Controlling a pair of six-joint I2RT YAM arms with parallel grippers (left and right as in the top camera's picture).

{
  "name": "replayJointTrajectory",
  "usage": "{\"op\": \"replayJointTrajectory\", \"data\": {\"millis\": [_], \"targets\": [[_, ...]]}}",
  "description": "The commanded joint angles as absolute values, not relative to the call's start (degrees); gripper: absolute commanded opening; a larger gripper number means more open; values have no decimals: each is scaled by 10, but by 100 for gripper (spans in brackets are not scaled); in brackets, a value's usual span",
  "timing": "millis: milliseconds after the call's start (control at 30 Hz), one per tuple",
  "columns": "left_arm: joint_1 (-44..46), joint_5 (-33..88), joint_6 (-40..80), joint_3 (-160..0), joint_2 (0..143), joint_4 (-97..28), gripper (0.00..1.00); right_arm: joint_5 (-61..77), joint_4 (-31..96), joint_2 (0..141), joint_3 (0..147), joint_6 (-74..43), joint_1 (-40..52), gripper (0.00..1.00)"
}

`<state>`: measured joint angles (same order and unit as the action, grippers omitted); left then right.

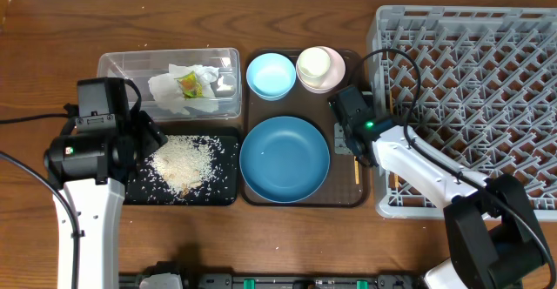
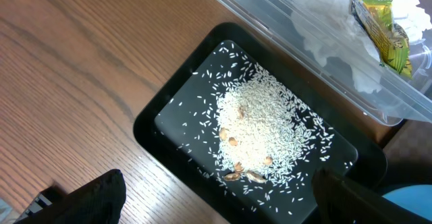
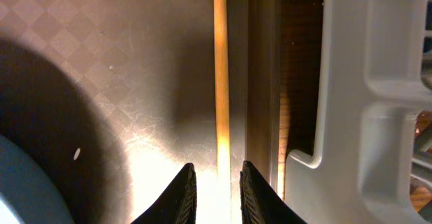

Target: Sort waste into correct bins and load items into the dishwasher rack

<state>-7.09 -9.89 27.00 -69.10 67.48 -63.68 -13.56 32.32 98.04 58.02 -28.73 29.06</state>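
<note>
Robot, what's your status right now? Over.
Left pincer open, empty, over black rectangular tray of white rice grains. Right pincer open, straddling thin wooden chopstick on brown serving tray. Tray rim tight beside it.

Blue plate (image 1: 285,159), light-blue bowl (image 1: 271,74), pink bowl (image 1: 339,71), black tray (image 1: 224,186), grey lattice rack (image 1: 487,71), white rice (image 1: 184,161).

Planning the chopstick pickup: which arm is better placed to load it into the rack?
Right. The right tool straddles the chopstick beside the rack; the left tool hangs over the black tray of rice, farther away.
</note>
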Motion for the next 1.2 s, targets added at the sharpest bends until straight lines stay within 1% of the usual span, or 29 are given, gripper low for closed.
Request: {"op": "replayJointTrajectory", "data": {"millis": [0, 67, 733, 800, 967, 1167], "targets": [[-74, -112, 271, -703, 674, -639, 91, -152, 320, 989, 581, -298, 287, 23], [-74, -112, 271, -703, 674, -639, 91, -150, 315, 995, 581, -298, 287, 25], [-74, -112, 271, -703, 674, -639, 91, -146, 306, 1024, 580, -298, 284, 25], [-74, -112, 271, -703, 674, -639, 91, -146, 305, 1024, 580, -298, 284, 25], [-74, -112, 271, -703, 674, -639, 91, -146, 304, 1023, 580, -298, 284, 33], [-74, -112, 271, -703, 674, -639, 91, -144, 302, 1024, 580, -298, 284, 32]]}}
